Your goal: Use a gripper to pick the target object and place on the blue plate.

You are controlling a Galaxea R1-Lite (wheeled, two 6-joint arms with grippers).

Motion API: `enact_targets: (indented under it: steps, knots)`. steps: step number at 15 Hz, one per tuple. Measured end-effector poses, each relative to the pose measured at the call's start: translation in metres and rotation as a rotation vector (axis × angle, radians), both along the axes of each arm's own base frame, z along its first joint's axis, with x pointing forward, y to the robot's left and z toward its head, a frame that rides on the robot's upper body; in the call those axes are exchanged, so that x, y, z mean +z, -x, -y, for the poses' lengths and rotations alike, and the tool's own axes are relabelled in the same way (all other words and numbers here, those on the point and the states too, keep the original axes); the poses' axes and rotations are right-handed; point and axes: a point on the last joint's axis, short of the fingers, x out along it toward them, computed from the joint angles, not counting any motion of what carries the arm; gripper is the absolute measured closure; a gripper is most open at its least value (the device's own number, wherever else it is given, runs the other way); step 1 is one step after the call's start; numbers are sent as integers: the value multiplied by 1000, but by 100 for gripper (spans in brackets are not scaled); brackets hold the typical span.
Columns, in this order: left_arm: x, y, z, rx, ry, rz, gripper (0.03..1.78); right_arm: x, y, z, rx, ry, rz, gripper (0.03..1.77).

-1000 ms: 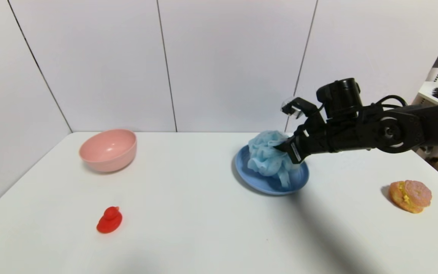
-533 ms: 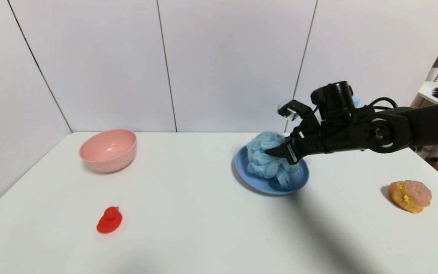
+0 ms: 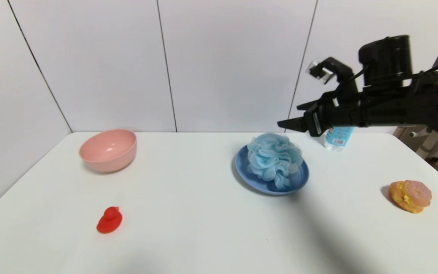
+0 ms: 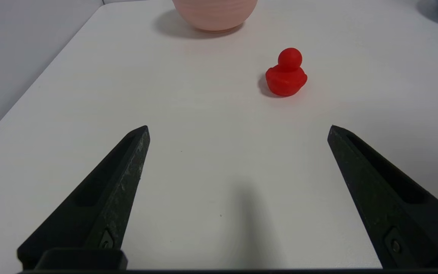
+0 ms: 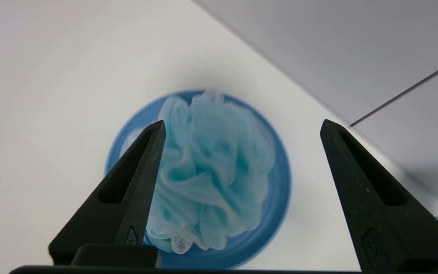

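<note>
Below right hand (image 3: 288,115), spread wide and holding nothing: light blue pouf (image 3: 274,158), on blue plate (image 3: 257,185).

Flat white table (image 3: 188,213): round pink bowl (image 3: 108,150), small red duck (image 3: 110,220), round blue plate (image 3: 264,189), orange-pink toy burger (image 3: 410,196), clear bottle with blue label (image 3: 338,137).
</note>
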Motion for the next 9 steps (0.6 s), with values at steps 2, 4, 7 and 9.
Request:
enact_targets:
  steps: [2, 4, 7, 9]
  knots:
    - [0, 0, 0, 0, 0, 0, 12, 27, 32, 14, -15, -32, 72, 30]
    - [0, 0, 0, 0, -1, 0, 12, 41, 71, 28, -36, -74, 107, 26]
    - [0, 0, 0, 0, 0, 0, 12, 27, 134, 55, -116, -118, 80, 20]
    - [0, 0, 0, 0, 0, 0, 12, 2, 173, 73, -227, -111, 60, 18]
